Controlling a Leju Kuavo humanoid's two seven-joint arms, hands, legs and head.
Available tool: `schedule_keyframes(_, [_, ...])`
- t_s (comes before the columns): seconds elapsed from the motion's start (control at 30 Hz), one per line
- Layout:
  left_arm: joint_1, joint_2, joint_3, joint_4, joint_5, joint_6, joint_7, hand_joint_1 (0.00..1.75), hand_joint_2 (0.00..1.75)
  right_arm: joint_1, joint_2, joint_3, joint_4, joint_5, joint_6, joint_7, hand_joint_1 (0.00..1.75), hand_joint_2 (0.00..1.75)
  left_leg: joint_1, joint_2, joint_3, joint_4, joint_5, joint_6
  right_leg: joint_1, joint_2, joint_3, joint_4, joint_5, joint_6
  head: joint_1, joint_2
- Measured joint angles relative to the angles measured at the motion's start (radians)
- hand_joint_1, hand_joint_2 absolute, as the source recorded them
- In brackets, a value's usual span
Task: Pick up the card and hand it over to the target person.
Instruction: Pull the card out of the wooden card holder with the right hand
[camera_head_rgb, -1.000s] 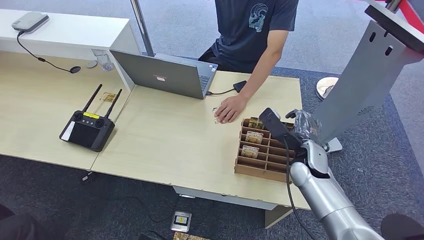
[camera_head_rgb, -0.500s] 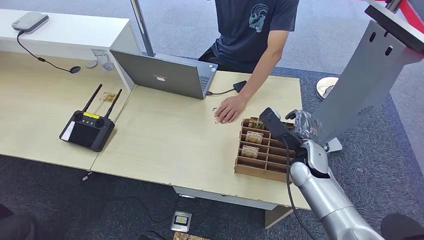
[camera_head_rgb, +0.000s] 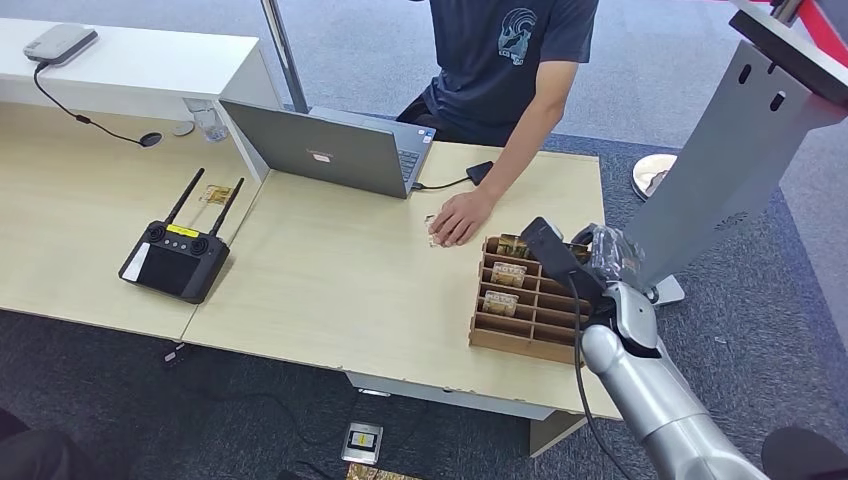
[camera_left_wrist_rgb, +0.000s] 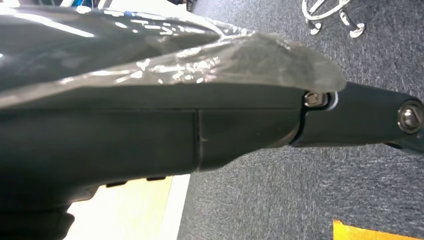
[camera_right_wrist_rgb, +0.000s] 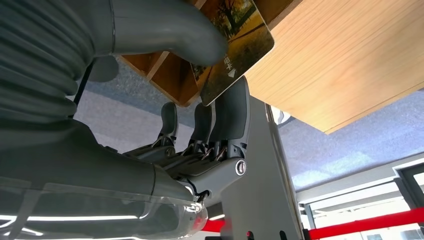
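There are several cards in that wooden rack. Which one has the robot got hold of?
The card at the rack's far end, pinched by the right hand; the others sit untouched in nearer slots.

Open grey laptop (camera_head_rgb: 330, 150) sits at the desk's (camera_head_rgb: 330, 290) far edge, a black cable and adapter (camera_head_rgb: 480, 172) to its right. A black remote controller (camera_head_rgb: 175, 258) with two antennas lies nearer the left. A grey device (camera_head_rgb: 60, 42) rests on the white counter (camera_head_rgb: 150, 60). A small plastic cup (camera_head_rgb: 210, 124) stands beside the laptop.

Desk layout, placed around the laptop (camera_head_rgb: 325, 150).
A controller (camera_head_rgb: 176, 258) is set left-front of it; a card rack (camera_head_rgb: 525, 298) is set right-front.
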Motion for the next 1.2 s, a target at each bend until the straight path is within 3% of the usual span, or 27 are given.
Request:
schedule_keyframes(0.6, [-0.002,0.001,0.002,-0.001,-0.005,-0.002,0.001,0.00,0.00,0.009,-0.017,0.001,-0.063,0.007,-0.001,0.010,1.04,1.75,0.000,0.000,0.000,0.000,0.000,0.000,0.000,0.000,0.000,0.000,0.000,0.000,0.000,0.000])
schedule_keyframes(0.87, [-0.001,0.000,0.006,0.000,-0.004,-0.002,-0.004,0.00,0.00,0.010,-0.022,0.001,-0.100,0.002,-0.020,0.000,1.28,1.75,0.000,0.000,-0.001,0.000,0.000,0.000,0.000,0.001,-0.001,0.000,0.000,0.000,0.000,0.000])
schedule_keyframes(1.2, [0.003,0.000,0.013,0.000,-0.001,-0.001,-0.009,0.00,0.00,0.051,-0.064,-0.009,-0.262,0.014,-0.046,0.006,1.49,1.75,0.000,0.000,-0.001,0.000,0.000,0.000,0.000,0.000,0.000,0.000,0.000,0.000,0.000,0.000])
